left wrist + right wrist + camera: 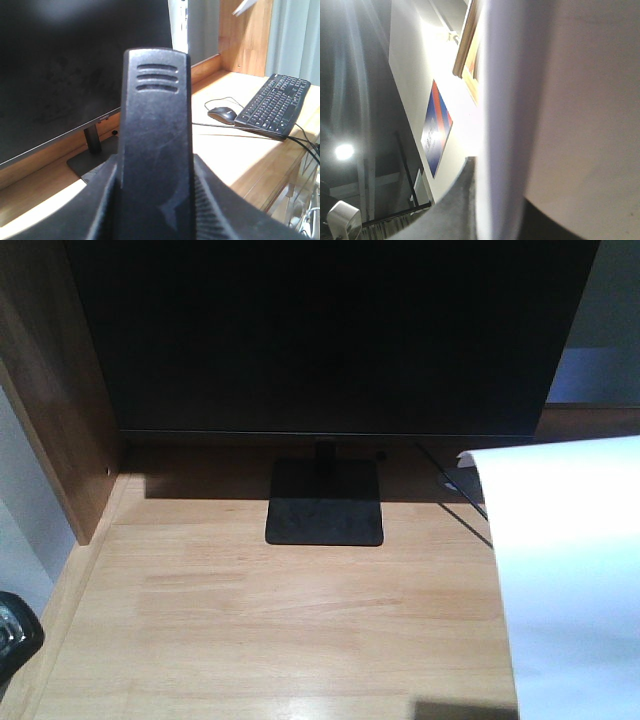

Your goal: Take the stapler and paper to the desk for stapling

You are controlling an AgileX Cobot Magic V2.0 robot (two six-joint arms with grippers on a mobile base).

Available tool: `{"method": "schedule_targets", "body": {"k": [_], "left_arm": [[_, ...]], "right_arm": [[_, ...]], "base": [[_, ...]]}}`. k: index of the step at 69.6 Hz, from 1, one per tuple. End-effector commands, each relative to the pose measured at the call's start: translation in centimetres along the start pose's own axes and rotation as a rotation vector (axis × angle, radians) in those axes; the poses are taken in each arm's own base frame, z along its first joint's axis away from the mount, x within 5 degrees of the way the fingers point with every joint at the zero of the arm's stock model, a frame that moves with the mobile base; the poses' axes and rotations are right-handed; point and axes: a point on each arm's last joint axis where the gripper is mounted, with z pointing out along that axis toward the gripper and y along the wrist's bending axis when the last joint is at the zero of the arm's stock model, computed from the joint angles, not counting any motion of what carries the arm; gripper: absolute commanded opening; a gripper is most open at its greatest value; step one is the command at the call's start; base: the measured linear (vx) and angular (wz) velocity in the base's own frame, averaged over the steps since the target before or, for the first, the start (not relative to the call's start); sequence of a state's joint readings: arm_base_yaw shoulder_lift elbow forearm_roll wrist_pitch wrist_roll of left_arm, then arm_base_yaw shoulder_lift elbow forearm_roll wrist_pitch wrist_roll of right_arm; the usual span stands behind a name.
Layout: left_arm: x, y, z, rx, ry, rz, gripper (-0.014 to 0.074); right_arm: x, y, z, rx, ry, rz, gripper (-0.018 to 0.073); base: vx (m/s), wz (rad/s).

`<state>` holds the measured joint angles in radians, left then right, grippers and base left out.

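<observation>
A: Start at the left fingers (212,210). They're clamped on the stapler (155,145), one on each flank, with the black body filling the middle of the left wrist view, ridged end up.

B: And the right fingers (455,210) look closed on the paper (560,125). The sheet runs between a dark pad and another dark patch at the bottom of that view.

A: In the front view the paper (575,580) hangs in from the right edge. It looks to be above the surface (300,620), throwing a shadow along its left side. So both things are in the air and neither is set down yet.

B: What worries you?

A: The sheet. It seems pinched at one spot only, so it can sag, curl or fold under itself on landing. Its upper left corner sits just beside the cable (462,502), which could catch it.

B: And the stapler?

A: It has smooth sides and a long body, so it might twist in the grip. It's well away from the monitor (330,330) and the stand base (324,515), but a careless swing could knock either one.

B: The mouse (222,114) and keyboard (276,105)?

A: Right of centre in the left wrist view, well apart from the stapler.

B: Any containers?

A: No box, tray or bin shows in any view, so there are no contents to report.
</observation>
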<state>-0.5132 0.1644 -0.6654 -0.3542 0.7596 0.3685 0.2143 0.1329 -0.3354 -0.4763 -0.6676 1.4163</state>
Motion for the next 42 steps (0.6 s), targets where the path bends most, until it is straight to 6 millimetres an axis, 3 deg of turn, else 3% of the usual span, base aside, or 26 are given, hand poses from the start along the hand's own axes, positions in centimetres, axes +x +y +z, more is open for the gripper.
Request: {"method": "schedule_targets", "body": {"k": [1, 42], "left_arm": [[-1.82, 0.25, -0.25, -0.019, -0.128, -0.02, -0.0006], [-1.82, 0.25, -0.25, -0.019, -0.128, -0.02, -0.0006]], "right_arm": [[-0.61, 0.77, 0.55, -0.043, -0.024, -0.01, -0.0006], [-0.61, 0.77, 0.55, -0.043, -0.024, -0.01, -0.0006]], "base": [[0.0, 0.01], [0.0, 0.0]]}}
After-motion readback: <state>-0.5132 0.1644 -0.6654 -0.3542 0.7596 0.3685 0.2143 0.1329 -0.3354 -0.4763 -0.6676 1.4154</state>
